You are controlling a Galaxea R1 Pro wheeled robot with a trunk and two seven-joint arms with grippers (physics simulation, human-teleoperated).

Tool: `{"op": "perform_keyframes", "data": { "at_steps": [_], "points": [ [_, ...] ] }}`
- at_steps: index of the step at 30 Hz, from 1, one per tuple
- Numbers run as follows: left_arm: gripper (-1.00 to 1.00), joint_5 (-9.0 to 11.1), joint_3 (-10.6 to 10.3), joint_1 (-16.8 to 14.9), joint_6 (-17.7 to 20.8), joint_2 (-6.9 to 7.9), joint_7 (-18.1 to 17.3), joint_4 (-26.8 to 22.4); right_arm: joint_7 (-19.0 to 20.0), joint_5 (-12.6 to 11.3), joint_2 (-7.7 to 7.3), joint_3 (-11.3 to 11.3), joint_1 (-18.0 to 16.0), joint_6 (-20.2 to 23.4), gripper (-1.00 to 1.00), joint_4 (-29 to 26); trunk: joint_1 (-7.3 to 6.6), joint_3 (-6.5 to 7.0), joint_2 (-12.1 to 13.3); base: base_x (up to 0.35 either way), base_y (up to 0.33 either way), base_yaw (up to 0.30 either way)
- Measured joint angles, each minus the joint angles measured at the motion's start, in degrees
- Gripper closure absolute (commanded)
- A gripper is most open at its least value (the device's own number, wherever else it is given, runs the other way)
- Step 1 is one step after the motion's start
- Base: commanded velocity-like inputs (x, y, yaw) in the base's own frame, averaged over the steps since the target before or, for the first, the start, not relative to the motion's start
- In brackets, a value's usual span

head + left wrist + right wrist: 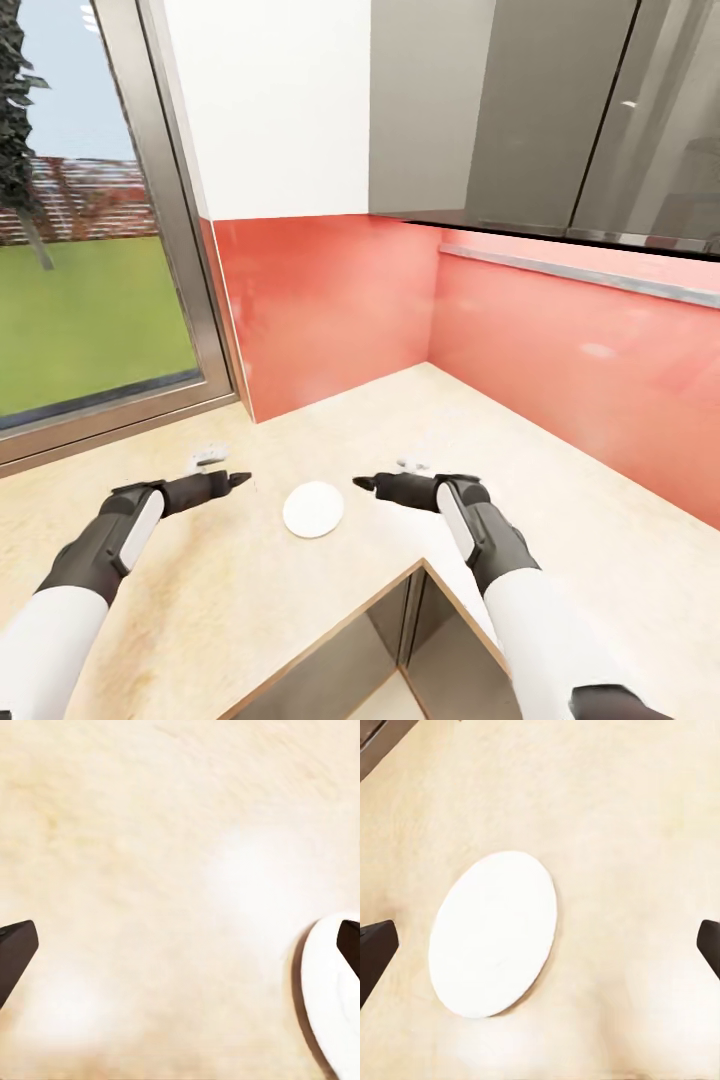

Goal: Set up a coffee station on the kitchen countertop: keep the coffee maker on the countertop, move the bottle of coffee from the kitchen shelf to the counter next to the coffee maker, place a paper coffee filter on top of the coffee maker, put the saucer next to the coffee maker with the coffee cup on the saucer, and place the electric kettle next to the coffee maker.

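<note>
The saucer (313, 509), a small flat white disc, lies on the light wood-grain kitchen countertop (560, 470) near its inner corner edge. My left gripper (235, 478) hovers open just left of it, and the saucer's rim (334, 1005) reaches one fingertip (349, 945) in the left wrist view. My right gripper (365, 481) hovers open just right of the saucer (493, 934), which lies between its spread fingertips (375, 945), nearer one side. Nothing is held. The coffee cup, bottle of coffee, electric kettle, coffee maker and kitchen shelf are out of view.
The glossy red backsplash (330, 300) wraps the counter's corner. A large window (90, 300) stands at the left and grey upper cabinets (560, 110) hang at the top right. The counter's front edge makes an inner corner (420, 565) above grey cabinet fronts (400, 640).
</note>
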Motion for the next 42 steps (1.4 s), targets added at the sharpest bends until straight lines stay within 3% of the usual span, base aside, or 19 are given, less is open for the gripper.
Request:
{"op": "perform_keyframes", "data": {
  "at_steps": [2,5,9,26,42],
  "points": [
    [-1.0,0.03,0.14,-0.02,-0.08,0.0,-3.7,4.31,3.19,0.21,0.04,1.37,-0.01,-0.05,-1.0,1.78,0.0,0.0,0.0,0.0,0.0,0.0],
    [-1.0,0.22,0.27,-0.12,-0.18,0.06,-7.81,8.19,4.35,0.26,0.05,2.06,-0.01,-0.07,-1.0,2.59,0.0,0.0,-0.01,0.0,0.0,0.0],
    [-1.0,0.39,0.48,-0.2,-0.22,0.03,-9.87,9.51,4.73,0.29,0.05,2.24,-0.01,-0.08,-1.0,4.01,0.0,0.0,-0.01,0.0,0.0,0.0],
    [-1.0,0.27,0.28,-0.1,-1.03,-2.18,-9.93,9.9,4.79,0.37,-0.15,2.24,0.06,-0.07,-1.0,7.06,-0.01,0.0,-0.01,0.109,0.0,0.0],
    [-1.0,0.33,0.27,-0.05,-0.99,-2.29,-9.81,10.01,4.79,0.28,-0.03,2.25,0.17,-0.05,-1.0,7.83,-0.01,0.0,-0.01,0.054,0.0,-0.036]
  ]
}}
